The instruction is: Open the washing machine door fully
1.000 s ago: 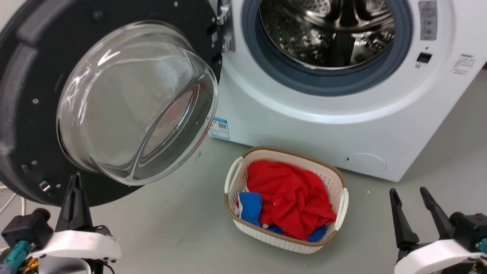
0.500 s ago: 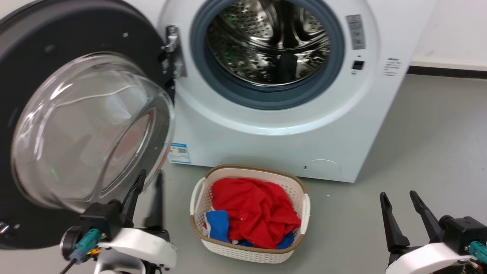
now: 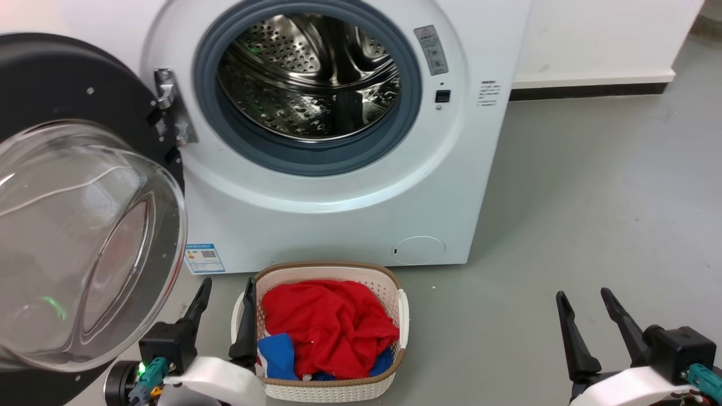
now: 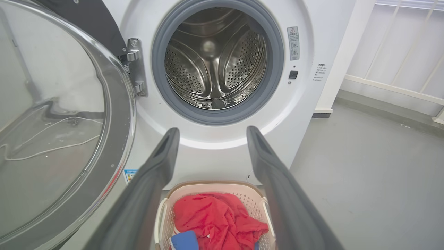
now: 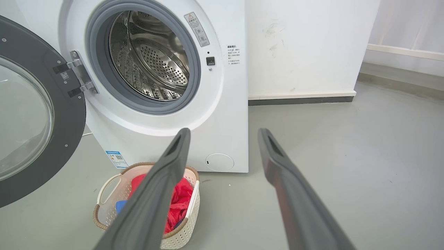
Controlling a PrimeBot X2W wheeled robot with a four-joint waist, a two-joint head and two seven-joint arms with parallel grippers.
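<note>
**At frame left: door stands wide open, left gripper is the nearer**

Location. In the head view the washing machine door point(image 3: 73, 225) fills the left edge. It hangs from the steel hinge point(image 3: 169, 107) at the left of the drum opening point(image 3: 310, 73). Its glass bowl bulges toward the lower centre of the frame.

Grippers. The left gripper point(image 3: 228, 285) sits at the lower left with its fingers apart and nothing between them. It is just right of the door's lower rim and in front of the laundry basket point(image 3: 330, 265). Contact with the door cannot be confirmed. The right gripper point(image 3: 582, 293) is at the lower right, fingers likewise spread and empty, well apart from the door.

Governing relation. The door lies to frame left of the left gripper. In the left wrist view its rim point(image 4: 118, 139) stands left of the spread fingers, which point at the machine front.

Assessment. The door looks close to full travel. Any remaining swing would run toward frame left, away from the opening, and the left arm is better placed for it.
</note>
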